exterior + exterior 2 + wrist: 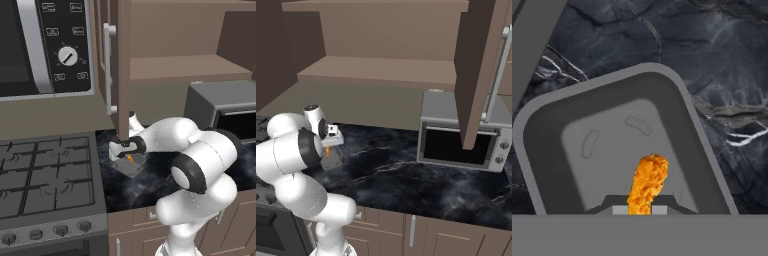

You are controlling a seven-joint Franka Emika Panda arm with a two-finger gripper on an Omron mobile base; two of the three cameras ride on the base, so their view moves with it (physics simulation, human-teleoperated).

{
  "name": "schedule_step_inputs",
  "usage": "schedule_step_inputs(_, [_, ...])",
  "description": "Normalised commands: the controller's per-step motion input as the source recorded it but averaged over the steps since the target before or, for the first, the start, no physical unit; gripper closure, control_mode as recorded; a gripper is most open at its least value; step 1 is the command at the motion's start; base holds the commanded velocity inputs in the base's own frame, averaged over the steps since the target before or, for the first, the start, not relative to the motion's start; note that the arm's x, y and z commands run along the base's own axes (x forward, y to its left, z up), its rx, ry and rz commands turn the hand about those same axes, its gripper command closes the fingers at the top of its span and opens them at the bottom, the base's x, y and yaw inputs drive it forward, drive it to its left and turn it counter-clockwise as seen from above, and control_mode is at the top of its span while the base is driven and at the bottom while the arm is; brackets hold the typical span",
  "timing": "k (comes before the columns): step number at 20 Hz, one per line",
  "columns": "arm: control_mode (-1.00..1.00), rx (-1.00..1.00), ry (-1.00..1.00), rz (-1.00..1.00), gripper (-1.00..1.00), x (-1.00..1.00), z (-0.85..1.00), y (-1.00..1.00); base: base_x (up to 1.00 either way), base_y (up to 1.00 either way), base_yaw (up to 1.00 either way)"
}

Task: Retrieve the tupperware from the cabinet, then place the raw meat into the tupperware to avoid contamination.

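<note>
Raw meat [647, 184] — small orange piece, pinched between the jaws, hanging directly over the interior of the tupperware [552, 150]. In hand view its lower end sits between the two dark fingertips [662, 201]; jaws narrow, closed on the meat. Whether the meat touches the tub floor — cannot tell.

Tupperware: grey translucent tub w/ rounded corners, resting flat on the dark marbled tabletop [712, 45], open side up. In left base view the tub [131, 167] lies near the tabletop's left end, close beside the gas stove [45, 175], w/ the orange piece [129, 159] just above it. Right base view shows the tub [332, 159] partly hidden behind the arm.

Gripper [128, 156] points down over the tub; arm [200, 160] bends in from the lower right of left base view.

Surroundings: cabinet door [121, 65] stands open above the tub, edge-on to the camera, silver bar handle [107, 67] on its left face; wooden shelf [185, 67] inside. Microwave [45, 45] mounted over the stove. Toaster oven [463, 135] on the tabletop to the right, well apart from the tub. A second cabinet door [481, 65] hangs open in front of the oven in right base view.
</note>
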Motion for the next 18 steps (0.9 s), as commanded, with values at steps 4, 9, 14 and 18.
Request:
schedule_step_inputs(4, [-1.0, 0.0, 0.0, 0.04, 1.0, 0.34, -0.06, 0.0, 0.0, 0.0, 0.0])
schedule_step_inputs(9, [-1.0, 0.0, 0.0, 0.03, 1.0, 0.28, -0.12, 0.0, 0.0, 0.0, 0.0])
schedule_step_inputs(14, [-1.0, 0.0, 0.0, 0.01, 1.0, 0.07, -0.16, 0.0, 0.0, 0.0, 0.0])
schedule_step_inputs(18, [-1.0, 0.0, 0.0, 0.0, 1.0, 0.0, -0.11, 0.01, 0.0, 0.0, 0.0])
